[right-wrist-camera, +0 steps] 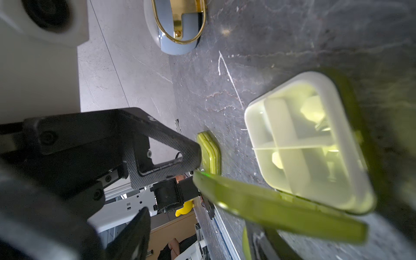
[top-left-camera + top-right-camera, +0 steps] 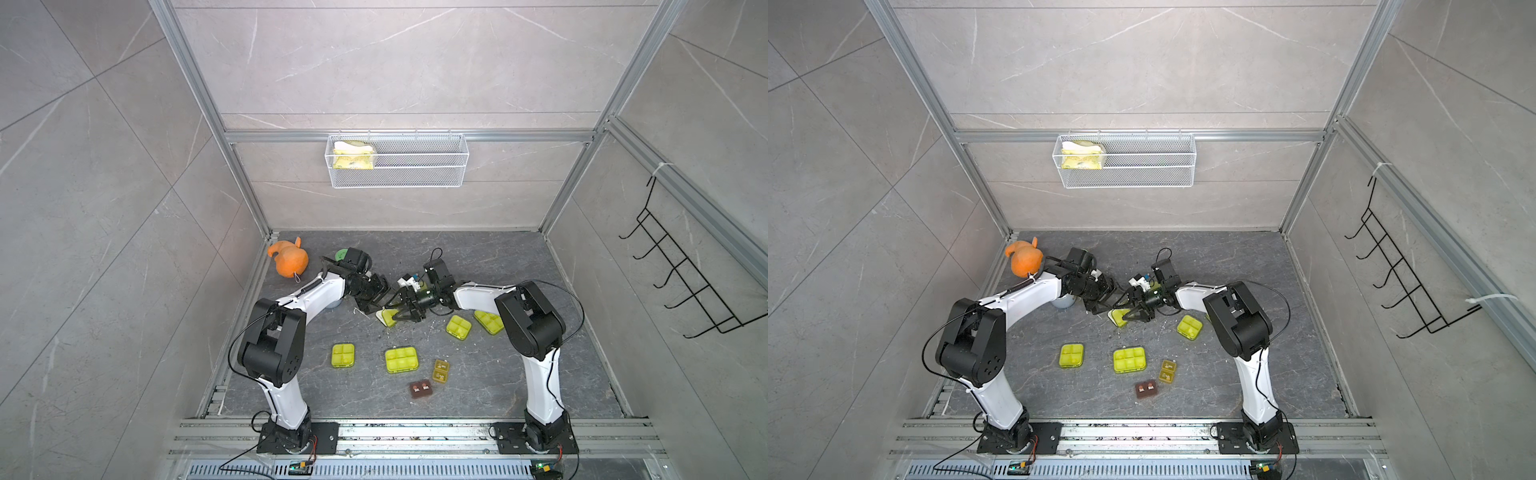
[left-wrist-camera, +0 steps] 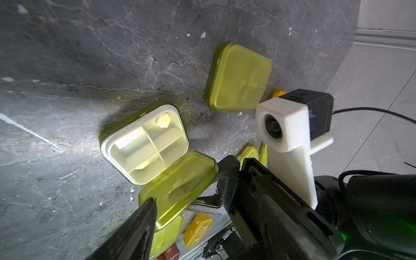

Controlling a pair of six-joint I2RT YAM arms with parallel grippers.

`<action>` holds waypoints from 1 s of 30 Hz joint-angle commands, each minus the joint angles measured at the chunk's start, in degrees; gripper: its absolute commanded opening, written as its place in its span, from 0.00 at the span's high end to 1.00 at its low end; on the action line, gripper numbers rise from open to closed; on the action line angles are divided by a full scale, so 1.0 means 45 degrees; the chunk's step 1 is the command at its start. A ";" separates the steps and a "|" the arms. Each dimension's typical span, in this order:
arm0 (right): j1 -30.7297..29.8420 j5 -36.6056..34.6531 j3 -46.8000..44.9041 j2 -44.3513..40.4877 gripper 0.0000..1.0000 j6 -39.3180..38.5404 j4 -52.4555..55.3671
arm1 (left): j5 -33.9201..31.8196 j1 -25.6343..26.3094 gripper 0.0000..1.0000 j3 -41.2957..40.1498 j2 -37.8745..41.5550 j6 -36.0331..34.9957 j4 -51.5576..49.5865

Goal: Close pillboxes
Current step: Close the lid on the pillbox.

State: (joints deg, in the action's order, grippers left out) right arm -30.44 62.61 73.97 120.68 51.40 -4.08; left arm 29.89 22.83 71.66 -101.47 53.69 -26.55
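Note:
An open pillbox (image 2: 385, 319) lies between my two grippers, its white divided tray (image 3: 144, 144) flat on the floor and its yellow-green lid (image 3: 180, 186) raised about halfway. My left gripper (image 2: 376, 302) is open. One of its fingers (image 3: 139, 225) is in front of the lid and the other (image 1: 168, 153) reaches the lid's free edge. My right gripper (image 2: 391, 312) is open too, with one finger (image 3: 216, 195) behind the lid and touching it. Several closed yellow-green pillboxes (image 2: 343, 355) (image 2: 401, 360) (image 2: 459, 327) lie nearer the front, plus an amber one (image 2: 441, 370) and a brown one (image 2: 422, 390).
An orange plush toy (image 2: 288, 259) and a green-lidded jar (image 2: 341, 253) sit at the back left. A round grey clock (image 1: 180, 27) stands under my left forearm. A wire basket (image 2: 397, 164) hangs on the back wall and a black hook rack (image 2: 685, 282) on the right wall.

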 commanded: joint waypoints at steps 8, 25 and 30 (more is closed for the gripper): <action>-0.0092 -0.0163 0.0994 0.0425 0.31 -0.0229 0.0404 | -0.0158 -0.0132 0.23 -0.0042 0.0922 -0.0447 -0.0467; 0.0004 -0.0607 0.1355 0.0154 0.32 -0.0794 0.1525 | -0.0192 -0.0298 0.18 -0.0824 0.1687 -0.0314 0.0067; -0.0004 -0.0831 0.1434 0.0411 0.36 -0.1103 0.2058 | -0.0355 -0.0327 0.19 -0.1260 0.1969 -0.0193 0.0189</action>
State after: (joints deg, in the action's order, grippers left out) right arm -30.41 60.58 79.75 121.73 48.18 3.20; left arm 28.03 21.19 66.76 -95.39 53.49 -25.43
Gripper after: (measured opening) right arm 0.645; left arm 0.813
